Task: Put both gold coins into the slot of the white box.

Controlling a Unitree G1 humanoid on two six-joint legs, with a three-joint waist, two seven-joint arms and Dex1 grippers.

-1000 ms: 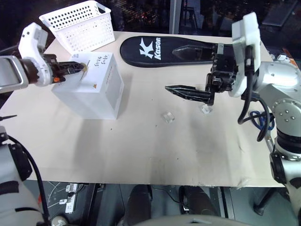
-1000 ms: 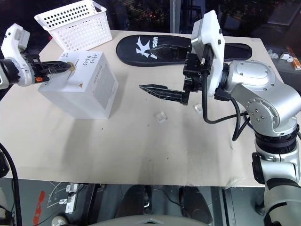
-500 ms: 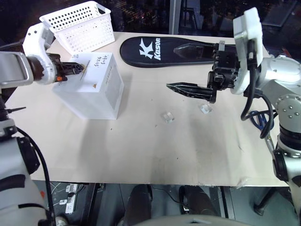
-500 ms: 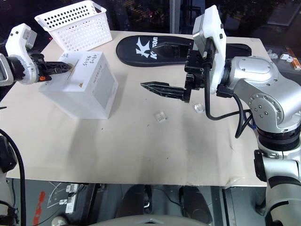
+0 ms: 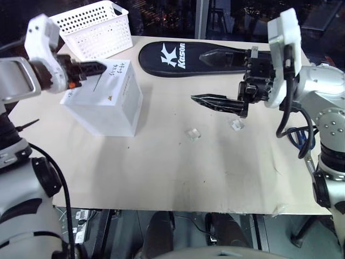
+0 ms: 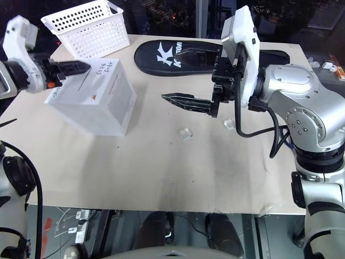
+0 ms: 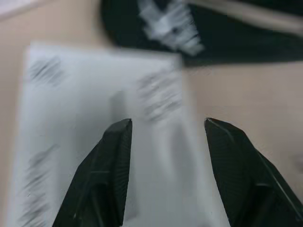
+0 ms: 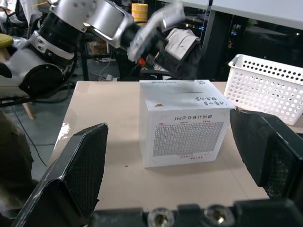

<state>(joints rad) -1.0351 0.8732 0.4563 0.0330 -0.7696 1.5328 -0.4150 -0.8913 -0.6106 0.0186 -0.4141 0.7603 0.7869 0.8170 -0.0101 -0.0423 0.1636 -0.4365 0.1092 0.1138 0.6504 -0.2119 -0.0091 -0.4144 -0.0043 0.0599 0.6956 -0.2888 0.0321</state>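
The left pincer (image 5: 99,69) hovers just above the top of the white box (image 5: 105,100), its fingers parted with nothing visible between them; the blurred wrist view seems to show the slot (image 7: 117,101) just ahead of the fingertips. The box stands on the counter (image 5: 178,162), beside a white perforated basket (image 5: 94,27). The right pincer (image 5: 207,78) hangs wide open and empty over mid-counter, pointing toward the box, above two small clear cases (image 5: 192,134).

The white box (image 5: 105,100) has dark handwriting on top, a tiny orange mark, and a grid of little coloured dots on one side. The basket (image 5: 94,28) is white with many small holes. The worktop (image 5: 178,167) is tan. The flat case (image 5: 178,58) is black with white letters.
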